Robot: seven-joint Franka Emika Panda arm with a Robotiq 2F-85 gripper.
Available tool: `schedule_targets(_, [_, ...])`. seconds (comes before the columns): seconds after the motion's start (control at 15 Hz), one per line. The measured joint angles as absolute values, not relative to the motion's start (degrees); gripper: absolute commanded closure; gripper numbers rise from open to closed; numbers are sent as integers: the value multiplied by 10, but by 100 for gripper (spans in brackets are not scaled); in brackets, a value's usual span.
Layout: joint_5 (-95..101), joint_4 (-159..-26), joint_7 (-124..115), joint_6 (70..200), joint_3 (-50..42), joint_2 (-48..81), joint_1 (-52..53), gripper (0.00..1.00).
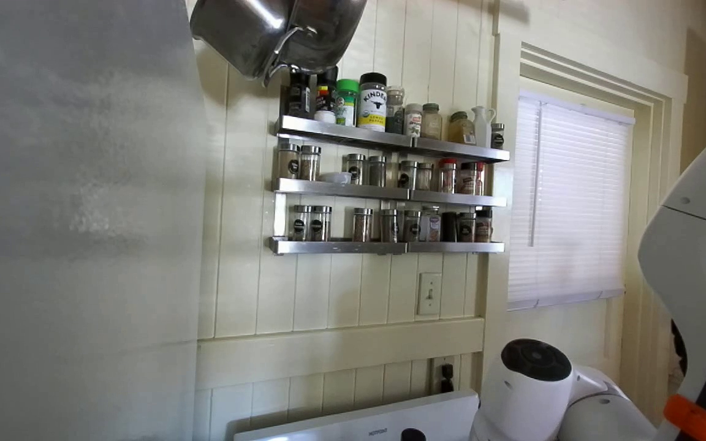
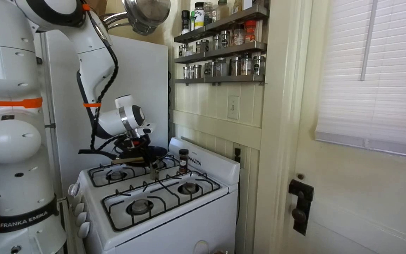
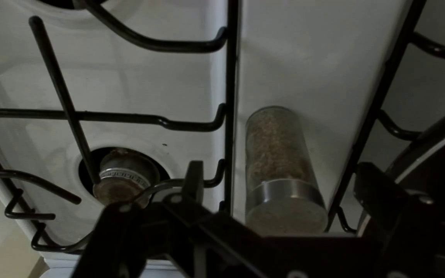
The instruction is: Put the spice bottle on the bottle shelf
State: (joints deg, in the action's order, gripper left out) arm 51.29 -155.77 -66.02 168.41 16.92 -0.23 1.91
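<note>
I'm holding my fingers (image 3: 194,180) wide apart; in wrist view spice btl (image 3: 278,154) is showing btwn them, standing upright on stove (image 2: 189,225).

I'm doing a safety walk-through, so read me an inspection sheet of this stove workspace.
Surface: white gas stove with black grates.
Job's things: spice bottle upright between the grates; bottle shelf with jars on every tier.
Clutter: dark-lidded bottle and black pan on the stove.
Jaws: open, seen either side of the spice bottle in the wrist view.
Cables: black cable along the arm; black wall plug.
Surroundings: fridge, door with blind, metal cookware overhead.
</note>
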Motion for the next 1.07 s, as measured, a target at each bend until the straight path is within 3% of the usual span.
schedule_targets(0.4, [568,-1558,-707,1684,165,3,18,0])
schedule_targets(0.73, [636,-1550,-762,1684,162,3,18,14])
schedule_targets(0.8, [649,-1548,-773,1684,162,4,18,9])
schedule_targets(0.87, [662,-1546,-784,1684,161,5,18,12])
schedule_targets(1.07, [694,-1542,-818,1684,160,10,18,6])
